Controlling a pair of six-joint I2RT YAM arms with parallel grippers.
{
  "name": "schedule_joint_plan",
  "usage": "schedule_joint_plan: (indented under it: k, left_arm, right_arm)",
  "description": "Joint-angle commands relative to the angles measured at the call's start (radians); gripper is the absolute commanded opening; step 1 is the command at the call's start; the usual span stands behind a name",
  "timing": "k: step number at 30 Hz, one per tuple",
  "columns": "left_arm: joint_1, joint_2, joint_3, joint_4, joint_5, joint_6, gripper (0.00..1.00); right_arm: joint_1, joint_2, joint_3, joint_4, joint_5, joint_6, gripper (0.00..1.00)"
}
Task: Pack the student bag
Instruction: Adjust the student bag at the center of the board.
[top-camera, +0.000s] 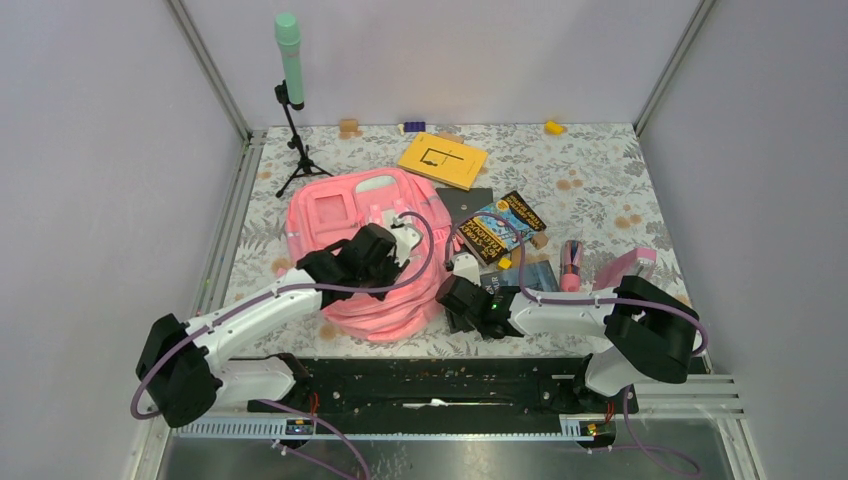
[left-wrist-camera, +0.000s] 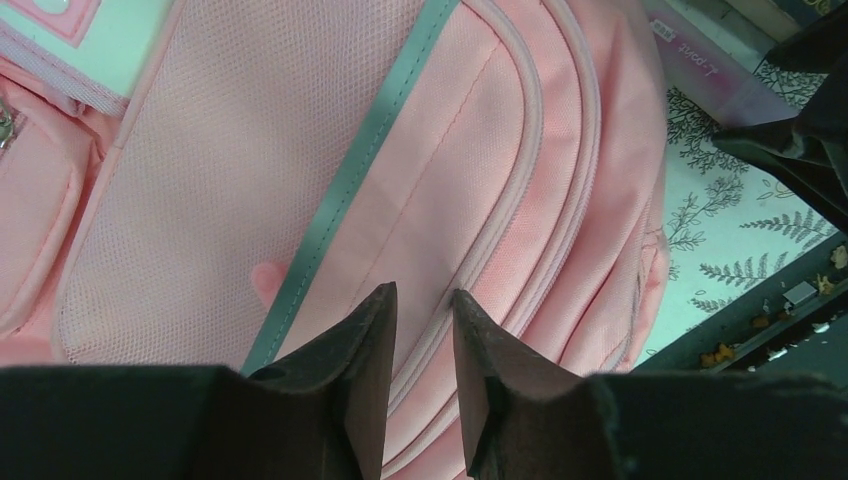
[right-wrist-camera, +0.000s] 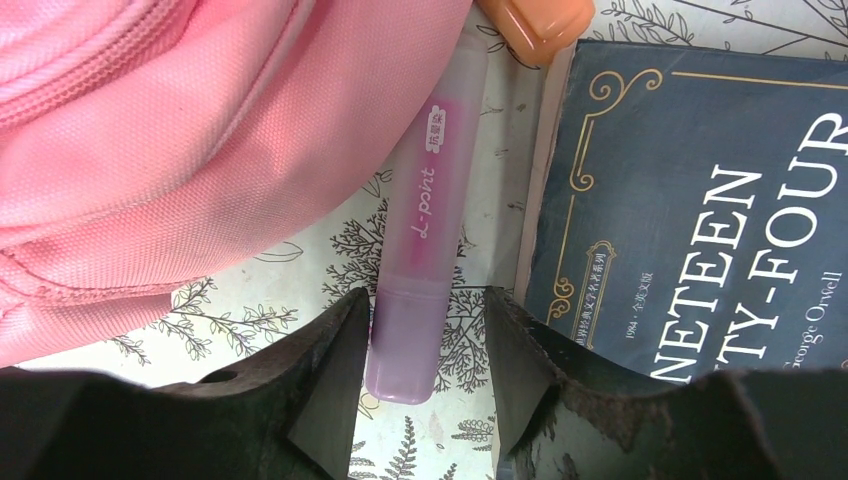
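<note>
The pink student bag (top-camera: 360, 255) lies flat at the centre-left of the table. My left gripper (top-camera: 385, 252) hovers over its front; in the left wrist view (left-wrist-camera: 425, 300) the fingers stand a little apart, empty, above a zip seam of the bag (left-wrist-camera: 300, 180). My right gripper (top-camera: 462, 297) is at the bag's right edge. In the right wrist view it (right-wrist-camera: 428, 305) is open, with its fingers on either side of the cap end of a purple-pink highlighter (right-wrist-camera: 425, 220). The highlighter lies on the table between the bag (right-wrist-camera: 200, 120) and a dark blue book (right-wrist-camera: 700, 200).
A yellow book (top-camera: 442, 160), a colourful book (top-camera: 505, 228) and a dark notebook (top-camera: 465, 203) lie right of the bag. A small pink pencil case (top-camera: 625, 268) and a bundle of pens (top-camera: 571, 262) are at the right. A green microphone on a tripod (top-camera: 290, 60) stands at the back left.
</note>
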Motion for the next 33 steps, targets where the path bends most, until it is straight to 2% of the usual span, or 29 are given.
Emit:
schedule_joint_plan:
  k: [1, 4, 8, 13, 15, 19, 22, 28, 33]
  left_arm:
    - [-0.046, 0.021, 0.036, 0.036, -0.123, -0.002, 0.3]
    - [-0.081, 0.029, 0.035, 0.029, -0.156, -0.002, 0.33]
    - [-0.081, 0.016, 0.039, 0.044, -0.162, -0.003, 0.49]
    - [-0.087, 0.031, 0.062, 0.11, -0.118, -0.056, 0.62]
    - [-0.096, 0.056, 0.084, 0.123, -0.138, -0.064, 0.67]
    - [-0.123, 0.119, 0.133, 0.155, -0.147, -0.061, 0.72]
    - [-0.136, 0.17, 0.154, 0.173, -0.189, -0.057, 0.73]
    - [-0.142, 0.222, 0.156, 0.196, -0.271, -0.055, 0.74]
    - [-0.159, 0.25, 0.155, 0.198, -0.356, -0.027, 0.75]
  right_arm:
    - [0.006, 0.016, -0.026, -0.008, 0.015, 0.018, 0.53]
    - [0.006, 0.019, -0.031, 0.0, 0.01, 0.018, 0.53]
    - [0.006, 0.042, -0.027, 0.0, 0.006, 0.025, 0.51]
    - [0.006, 0.058, -0.01, -0.034, 0.051, 0.047, 0.27]
    - [0.007, 0.052, -0.011, -0.034, 0.053, 0.05, 0.22]
    - [0.006, 0.007, -0.021, -0.034, 0.067, 0.038, 0.1]
    - [0.006, -0.063, -0.032, -0.035, 0.092, 0.027, 0.05]
    - [0.005, -0.214, -0.07, -0.034, 0.137, 0.03, 0.05]
    - [0.005, -0.269, -0.094, -0.034, 0.137, 0.036, 0.05]
